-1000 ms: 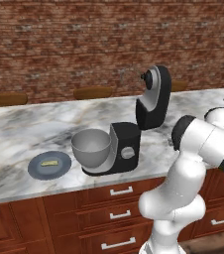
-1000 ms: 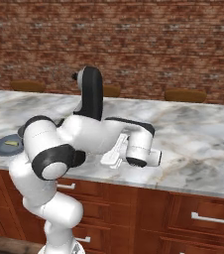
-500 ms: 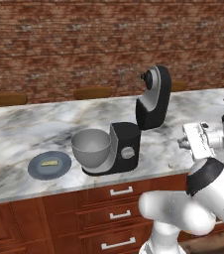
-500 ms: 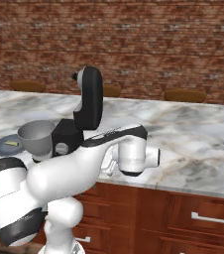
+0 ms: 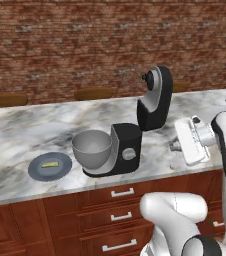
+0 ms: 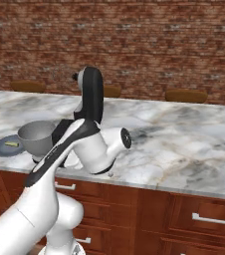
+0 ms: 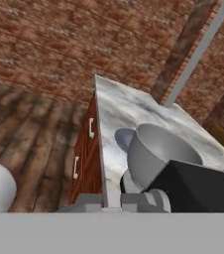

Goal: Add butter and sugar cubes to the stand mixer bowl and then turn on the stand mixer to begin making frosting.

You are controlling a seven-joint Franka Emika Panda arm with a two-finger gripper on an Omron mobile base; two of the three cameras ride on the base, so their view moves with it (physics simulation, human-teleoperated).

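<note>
While butter (image 5: 49,163) lies on plate (image 5: 37,171), claw (image 5: 174,145) partly open (empty), beside stand mixer (image 5: 135,134).

Marble counter (image 5: 30,127): stand mixer (image 5: 135,135), plate (image 5: 50,166)

A blue-grey plate (image 5: 35,170) sits on the marble counter (image 5: 30,130) above wooden drawers (image 5: 115,215), brick wall (image 5: 85,45) behind.

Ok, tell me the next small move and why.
Probably swing the gripper left along the counter toward the plate. The butter lies on that plate, the bowl looks empty, and the partly open gripper sits to the right of the mixer, holding nothing, so it would also need to open wider.
</note>
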